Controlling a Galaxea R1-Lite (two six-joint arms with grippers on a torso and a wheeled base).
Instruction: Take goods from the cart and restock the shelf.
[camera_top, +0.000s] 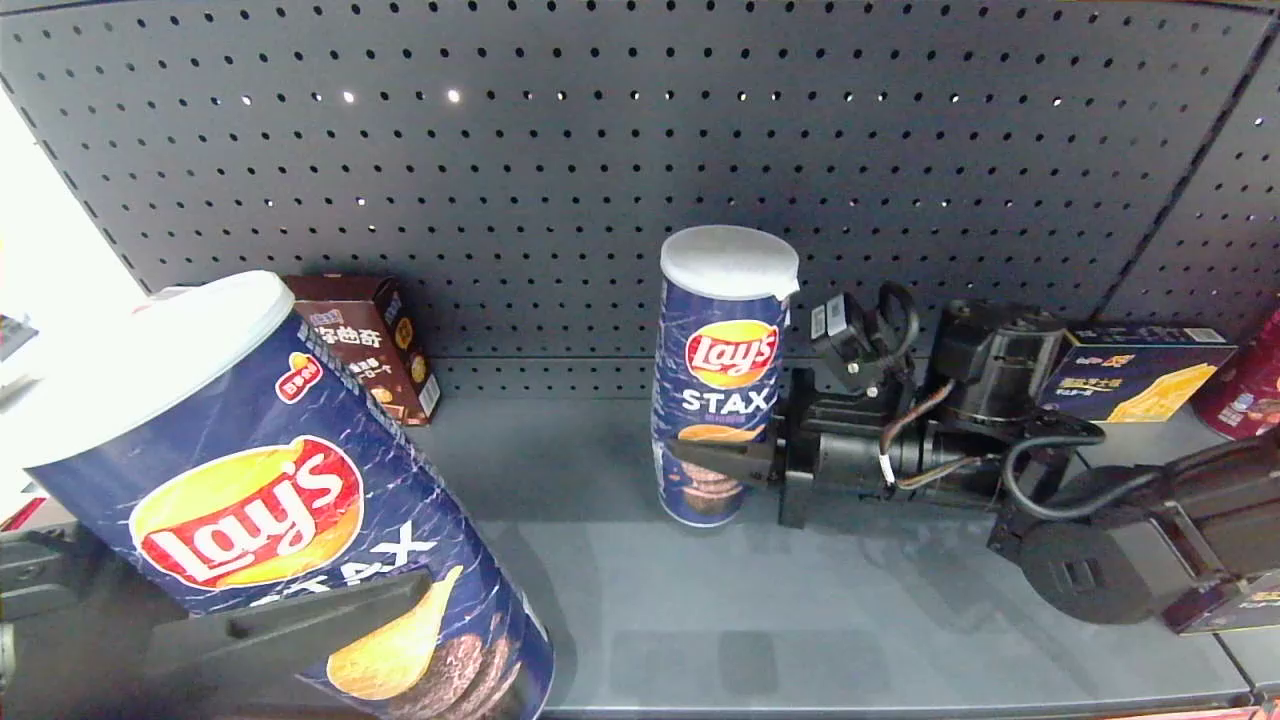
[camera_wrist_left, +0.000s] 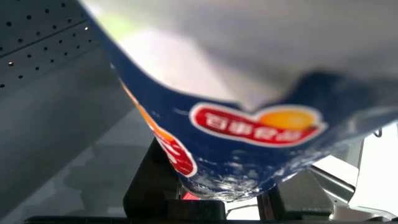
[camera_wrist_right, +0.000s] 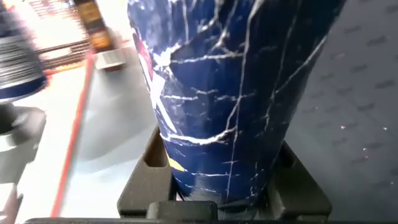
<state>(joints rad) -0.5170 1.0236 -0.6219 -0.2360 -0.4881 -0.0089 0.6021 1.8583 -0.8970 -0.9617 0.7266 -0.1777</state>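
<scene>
Two blue chip cans with white lids are in hand. My left gripper is shut on the near can, which hangs tilted at the shelf's front left, lid toward the left. The left wrist view has that can between the fingers. My right gripper comes in from the right and is shut on the lower half of the second can, which stands upright on the grey shelf near the middle. In the right wrist view this can sits between the fingers.
A brown snack box leans against the pegboard back wall at the left. A dark blue box and a red package stand at the back right. Bare shelf lies between the two cans and along the front.
</scene>
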